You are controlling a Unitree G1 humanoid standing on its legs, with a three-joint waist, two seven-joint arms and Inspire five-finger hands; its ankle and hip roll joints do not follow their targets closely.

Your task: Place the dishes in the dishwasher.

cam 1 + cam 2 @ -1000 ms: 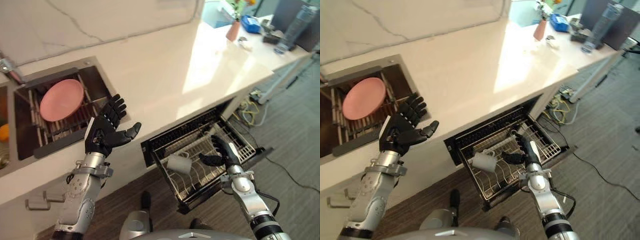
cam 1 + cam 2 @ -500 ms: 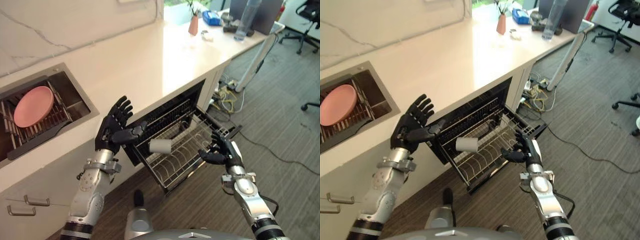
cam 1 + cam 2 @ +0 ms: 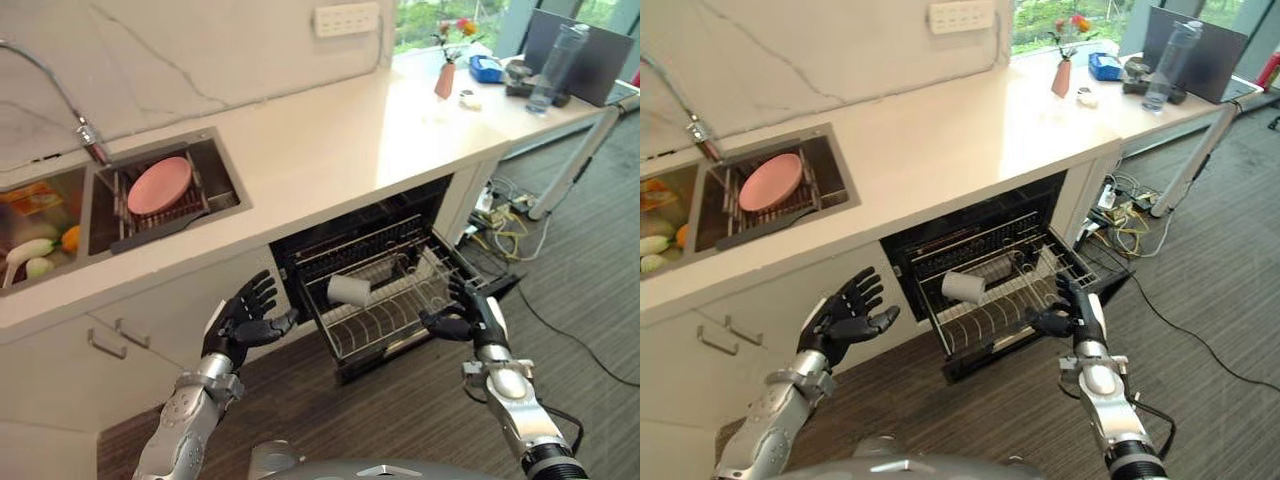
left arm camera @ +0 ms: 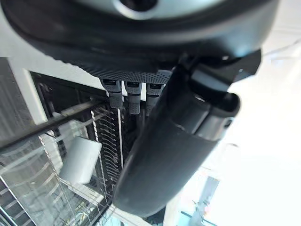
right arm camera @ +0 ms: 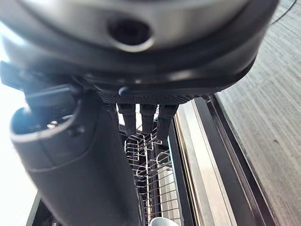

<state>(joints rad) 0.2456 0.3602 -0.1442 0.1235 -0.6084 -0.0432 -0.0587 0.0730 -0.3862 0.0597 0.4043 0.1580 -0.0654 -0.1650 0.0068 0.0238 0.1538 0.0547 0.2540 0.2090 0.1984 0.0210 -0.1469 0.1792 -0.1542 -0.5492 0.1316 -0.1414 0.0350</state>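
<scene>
A white mug (image 3: 349, 290) lay on its side in the pulled-out wire rack (image 3: 400, 318) of the open dishwasher (image 3: 380, 255), its long axis running roughly along the rack's width and its open mouth turned toward your right. The pink plate (image 3: 160, 185) stood tilted on edge in the drying rack (image 3: 150, 215) inside the sink (image 3: 225, 180), its face angled up and toward the room, well apart from the dishwasher.

Your left hand (image 3: 238, 323) hovered in front of the cabinet doors just left of the rack, fingers spread and thumb pointing toward the mug, holding nothing. Your right hand (image 3: 472, 318) hung at the rack's right front corner, fingers loosely extended and apart; whether it touched the wire you could not tell from these views. Nothing lay between either hand and the mug but the rack's own tines.

Fruit and vegetables (image 3: 35, 255) sat in the basin left of the plate, under the faucet (image 3: 85, 140). Across the pale table (image 3: 350, 130), a small vase of flowers (image 3: 446, 75), a blue box (image 3: 489, 69) and a clear bottle (image 3: 553, 68) stood at the far end. Cables (image 3: 500, 215) lay tangled on the floor (image 3: 590, 290) to the dishwasher's right.
</scene>
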